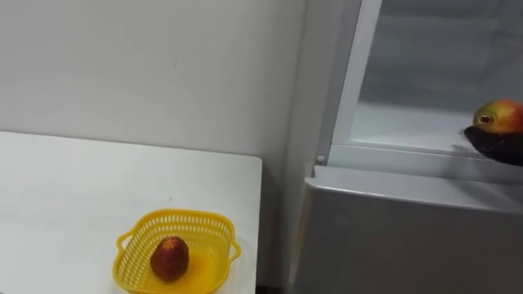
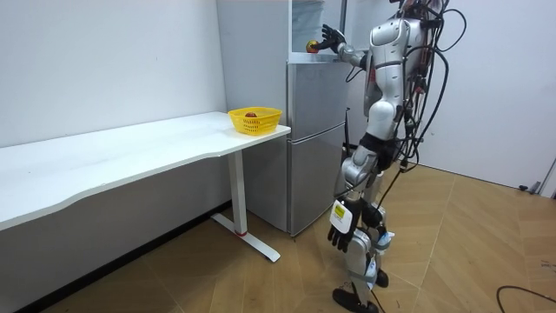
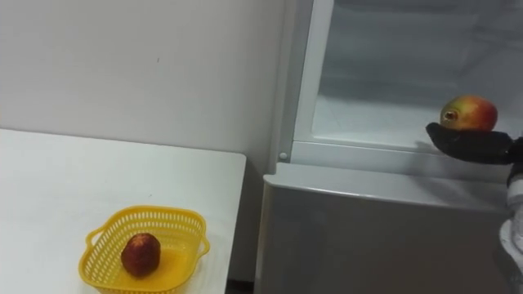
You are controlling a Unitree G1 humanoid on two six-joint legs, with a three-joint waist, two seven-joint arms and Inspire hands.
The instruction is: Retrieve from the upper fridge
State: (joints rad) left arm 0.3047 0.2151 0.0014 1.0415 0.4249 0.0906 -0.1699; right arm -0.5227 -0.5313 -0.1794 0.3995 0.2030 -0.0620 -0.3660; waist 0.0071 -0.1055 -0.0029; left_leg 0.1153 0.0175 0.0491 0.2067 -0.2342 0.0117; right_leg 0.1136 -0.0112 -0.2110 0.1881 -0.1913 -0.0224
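Mango [image 3: 469,113] lies by the flat, uncurled right hand [image 3: 472,148] at the upper fridge [image 3: 368,110]; left hand [image 2: 339,235] hangs slack.

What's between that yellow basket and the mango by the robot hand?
In the right eye view: a strip of bare white table, a narrow gap, then the top of the fridge's closed lower door. Nothing loose separates yellow basket from mango.

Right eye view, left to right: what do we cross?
yellow basket with a reddish fruit inside → upper fridge compartment's left frame → mango at the right hand
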